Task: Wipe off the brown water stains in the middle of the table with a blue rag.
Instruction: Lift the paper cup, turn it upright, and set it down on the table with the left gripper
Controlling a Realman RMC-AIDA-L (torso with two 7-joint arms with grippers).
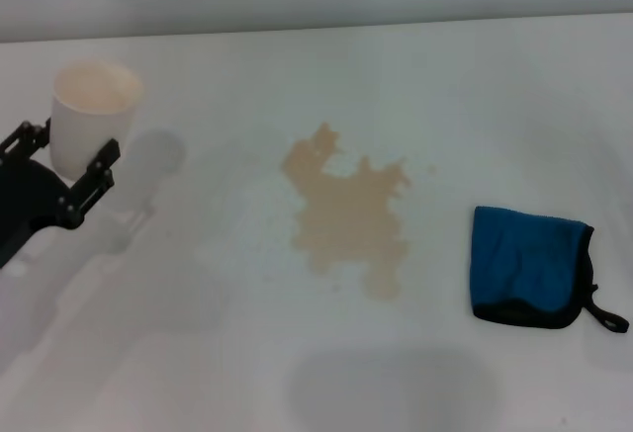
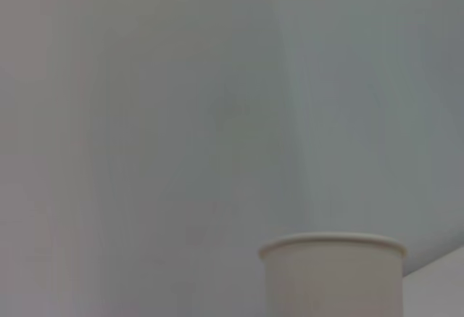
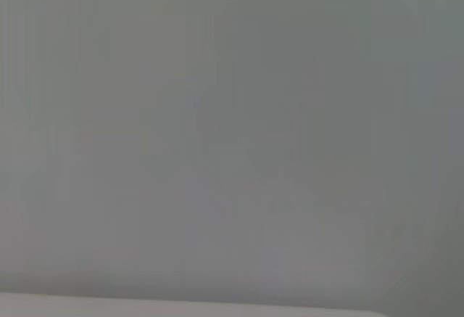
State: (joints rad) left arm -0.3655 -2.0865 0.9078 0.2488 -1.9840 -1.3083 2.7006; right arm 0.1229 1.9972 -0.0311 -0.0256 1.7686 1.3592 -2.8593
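Observation:
The brown water stains (image 1: 348, 213) spread as a pale tan splotch with lobed edges in the middle of the white table (image 1: 198, 353). To their right lies the blue rag (image 1: 530, 264), folded, black-trimmed, with a short black loop at its near right corner. Nothing touches it. At the far left my left gripper (image 1: 71, 153) is shut on a pale paper cup (image 1: 91, 116), held upright a little above the table, a black finger on each side. In the left wrist view the cup (image 2: 333, 273) shows at the lower edge, right of centre. My right gripper is out of view.
The cup's grey shadow (image 1: 148, 160) falls on the table just right of it. A grey wall runs along the table's far edge (image 1: 316, 27). The right wrist view holds only plain grey wall and a strip of table.

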